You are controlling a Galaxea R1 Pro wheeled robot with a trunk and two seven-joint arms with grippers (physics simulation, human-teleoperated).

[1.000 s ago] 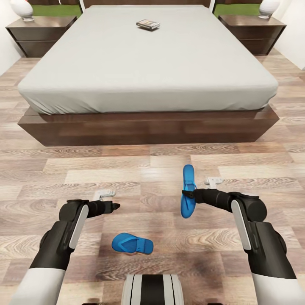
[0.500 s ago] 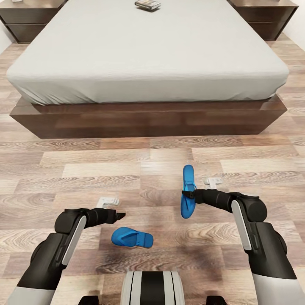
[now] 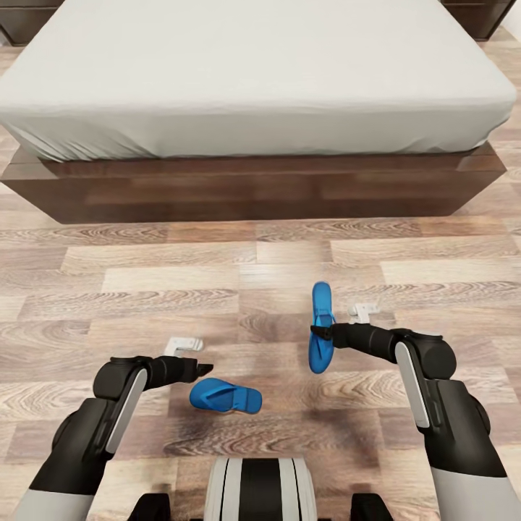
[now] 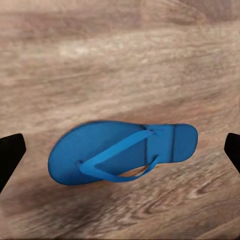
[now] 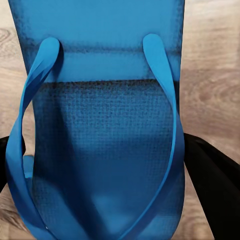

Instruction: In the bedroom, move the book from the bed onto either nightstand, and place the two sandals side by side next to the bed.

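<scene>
One sandal (image 3: 321,327) is pinched in the right gripper (image 3: 318,330), up off the floor (image 3: 145,289) in front of the bed (image 3: 253,72). The other sandal (image 3: 225,396) lies flat on the floor, nearer the robot. The left gripper (image 3: 205,368) hangs just beside it, spread wide. The sandal looks light, thin and bendy, so grab it across the sole edges.

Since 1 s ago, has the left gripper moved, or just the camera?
Yes. The left gripper has dropped toward the floor sandal, its tip now almost touching it. The right gripper with its sandal kept its place in view.
</scene>
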